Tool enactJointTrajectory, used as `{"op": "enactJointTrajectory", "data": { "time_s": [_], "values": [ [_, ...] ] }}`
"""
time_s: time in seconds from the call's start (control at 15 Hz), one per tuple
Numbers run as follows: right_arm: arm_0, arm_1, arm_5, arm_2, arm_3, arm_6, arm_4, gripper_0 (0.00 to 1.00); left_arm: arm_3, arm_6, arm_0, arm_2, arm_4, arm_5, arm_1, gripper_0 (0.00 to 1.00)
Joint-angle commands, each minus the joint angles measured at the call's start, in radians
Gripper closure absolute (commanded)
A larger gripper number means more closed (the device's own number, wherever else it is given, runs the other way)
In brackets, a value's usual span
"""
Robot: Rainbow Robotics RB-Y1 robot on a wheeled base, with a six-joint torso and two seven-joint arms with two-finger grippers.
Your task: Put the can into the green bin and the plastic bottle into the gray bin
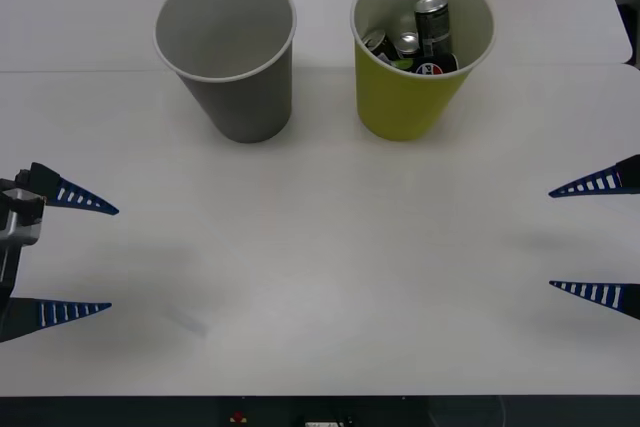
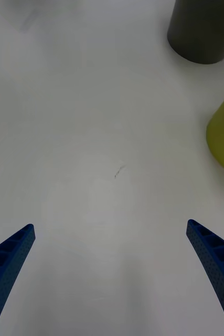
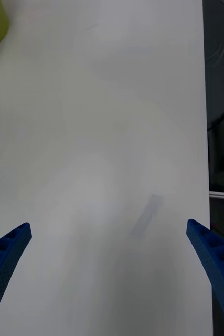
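- The can (image 1: 432,19) stands inside the green bin (image 1: 400,107), upper right of centre in the front view, among other cans, so that half looks done.
- The gray bin (image 1: 240,97), just left of it, holds nothing I can see; no plastic bottle is on the white table (image 1: 320,277).
- Left gripper (image 1: 75,255), at the left edge, is spread wide and carries nothing.
- Right gripper (image 1: 598,238), at the right edge, likewise released, apparently waiting.

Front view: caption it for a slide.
Both open pincers, left and right, flank a table bearing the gray bin and the green bin holding cans.
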Motion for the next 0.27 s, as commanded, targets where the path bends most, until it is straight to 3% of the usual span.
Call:
{"op": "enactJointTrajectory", "data": {
  "time_s": [0.07, 0.27],
  "values": [
    [0.000, 0.000, 0.000, 0.000, 0.000, 0.000, 0.000, 0.00, 0.005, -0.014, 0.026, 0.001, 0.028, 0.002, 0.000, 0.00],
    [0.000, 0.000, 0.000, 0.000, 0.000, 0.000, 0.000, 0.00, 0.007, -0.019, 0.031, 0.001, 0.026, 0.002, 0.000, 0.00]
  ]
}}
